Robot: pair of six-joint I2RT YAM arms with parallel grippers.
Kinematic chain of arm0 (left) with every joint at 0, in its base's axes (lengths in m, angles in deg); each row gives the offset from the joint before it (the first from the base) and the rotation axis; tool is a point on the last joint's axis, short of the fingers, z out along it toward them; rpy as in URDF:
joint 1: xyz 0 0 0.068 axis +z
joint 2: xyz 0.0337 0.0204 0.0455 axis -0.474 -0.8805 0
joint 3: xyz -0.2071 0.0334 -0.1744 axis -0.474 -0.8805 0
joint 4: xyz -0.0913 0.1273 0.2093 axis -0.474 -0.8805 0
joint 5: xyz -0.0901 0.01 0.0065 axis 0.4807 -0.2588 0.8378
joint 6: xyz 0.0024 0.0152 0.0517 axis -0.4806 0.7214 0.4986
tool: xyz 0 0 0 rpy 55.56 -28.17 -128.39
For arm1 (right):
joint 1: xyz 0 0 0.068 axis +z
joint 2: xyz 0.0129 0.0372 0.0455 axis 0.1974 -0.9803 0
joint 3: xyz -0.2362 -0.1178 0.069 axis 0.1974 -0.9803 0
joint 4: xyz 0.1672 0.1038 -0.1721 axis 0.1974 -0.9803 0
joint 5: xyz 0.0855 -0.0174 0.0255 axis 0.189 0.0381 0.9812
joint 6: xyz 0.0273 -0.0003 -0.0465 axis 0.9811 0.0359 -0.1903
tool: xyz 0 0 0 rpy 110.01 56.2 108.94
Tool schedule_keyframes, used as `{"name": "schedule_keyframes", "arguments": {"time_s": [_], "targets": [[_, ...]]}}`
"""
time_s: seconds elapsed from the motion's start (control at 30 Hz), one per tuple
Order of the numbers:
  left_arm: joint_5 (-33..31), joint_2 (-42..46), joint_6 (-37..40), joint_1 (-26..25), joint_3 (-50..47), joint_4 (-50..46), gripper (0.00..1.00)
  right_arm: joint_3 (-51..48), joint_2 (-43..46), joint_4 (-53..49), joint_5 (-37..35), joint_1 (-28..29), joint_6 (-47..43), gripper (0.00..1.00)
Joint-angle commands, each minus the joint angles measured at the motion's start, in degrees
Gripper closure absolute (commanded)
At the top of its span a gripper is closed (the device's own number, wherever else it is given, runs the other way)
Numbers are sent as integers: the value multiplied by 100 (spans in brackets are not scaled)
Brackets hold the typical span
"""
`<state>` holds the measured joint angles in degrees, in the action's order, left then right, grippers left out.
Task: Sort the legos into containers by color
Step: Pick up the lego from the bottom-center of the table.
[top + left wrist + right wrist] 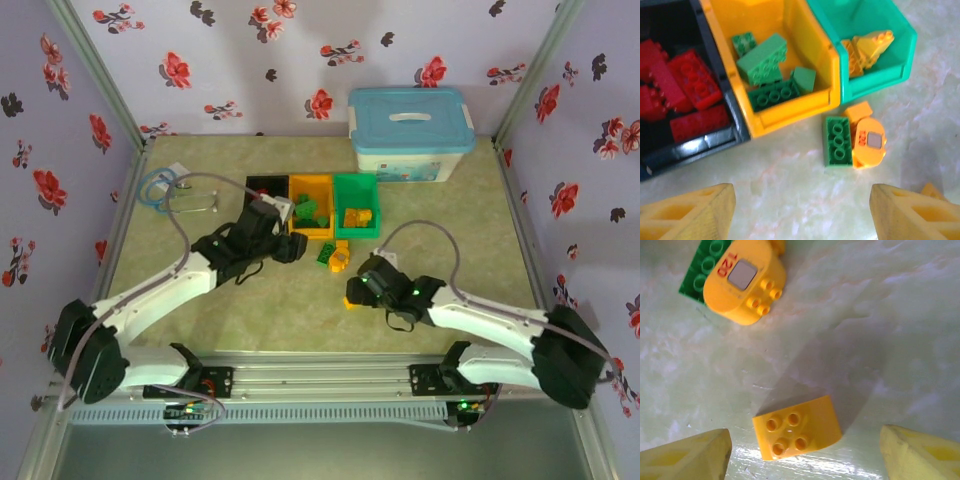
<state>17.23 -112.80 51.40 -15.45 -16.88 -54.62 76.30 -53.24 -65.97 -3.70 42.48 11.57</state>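
Three containers stand side by side: a black bin (700,145) with red legos (685,85), an orange-yellow bin (790,111) with green legos (762,60), and a green bin (880,82) with yellow legos (867,47). In front of them a loose green brick (837,141) lies against a rounded yellow piece (745,282) marked 120. My left gripper (802,215) hovers open over bare table short of that pair. A yellow four-stud brick (797,434) lies on the table between the spread fingers of my open right gripper (805,455), touching neither.
A large white box with a light-blue lid (410,135) stands at the back right. A blue cable loop (158,186) and a small metal part lie at the back left. Flowered walls close in the table on three sides.
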Motion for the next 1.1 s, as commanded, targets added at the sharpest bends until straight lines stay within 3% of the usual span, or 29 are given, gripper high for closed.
{"name": "schedule_keyframes", "arguments": {"time_s": [0.0, 0.33, 0.77, 1.07], "targets": [[-66, 389, -315, -46, -499, 169, 29, 529, -585, -588, -500, 328, -236, 23], [-311, 1408, -695, -55, -1462, -40, 31, 1448, -1996, -1301, -847, 528, -97, 29], [-400, 1633, -827, -62, -1724, -51, 31, 1638, -2456, -1464, -493, 612, -80, 26], [-410, 1706, -879, -56, -1714, -91, 32, 1606, -2685, -1296, -281, 627, 23, 30]]}}
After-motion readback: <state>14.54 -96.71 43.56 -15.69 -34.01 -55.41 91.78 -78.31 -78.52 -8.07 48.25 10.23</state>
